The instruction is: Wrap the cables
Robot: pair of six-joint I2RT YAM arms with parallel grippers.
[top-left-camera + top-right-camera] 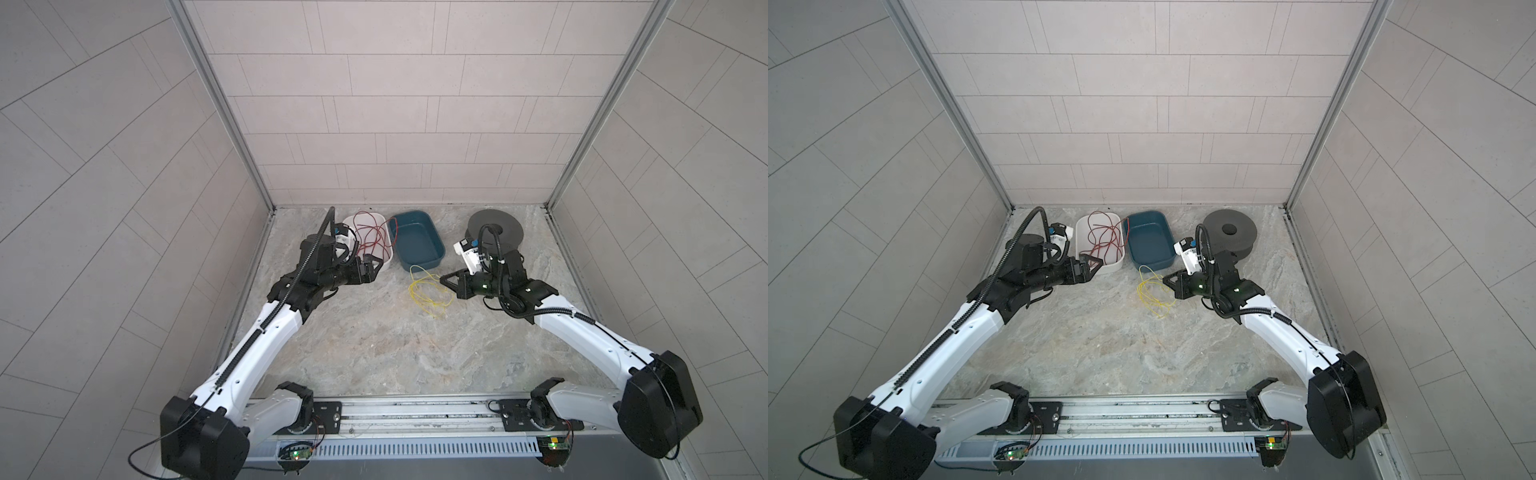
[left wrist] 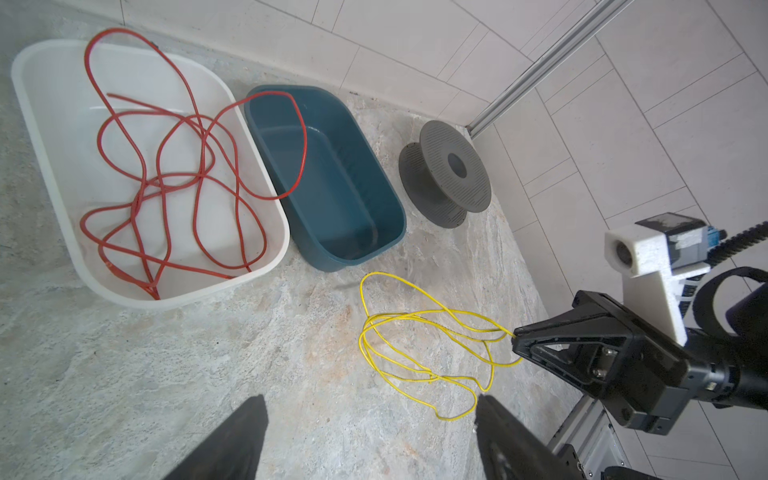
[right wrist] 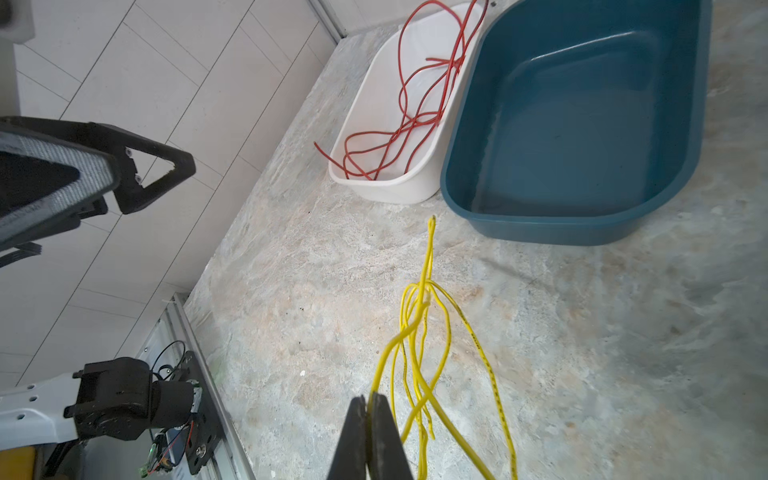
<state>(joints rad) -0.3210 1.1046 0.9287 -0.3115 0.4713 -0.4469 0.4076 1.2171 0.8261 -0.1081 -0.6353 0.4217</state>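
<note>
The thin yellow cables (image 1: 430,291) (image 1: 1156,291) lie in loose loops on the stone table in front of the blue tub. My right gripper (image 1: 442,282) (image 3: 368,399) is shut on one strand at the right side of the loops, and the strand (image 3: 427,266) trails away from its tips. In the left wrist view the right gripper (image 2: 515,338) pinches the cables (image 2: 415,315). My left gripper (image 1: 374,266) (image 2: 370,401) stands open and holds nothing, left of the cables by the white tub's front corner. The dark grey spool (image 1: 494,230) (image 2: 449,174) stands at the back right, bare.
A white tub (image 1: 365,216) (image 2: 25,83) holds a tangled red wire (image 2: 166,178), one loop of which hangs over into the blue tub (image 1: 419,241) (image 2: 332,187) beside it. Tiled walls close off the back and both sides.
</note>
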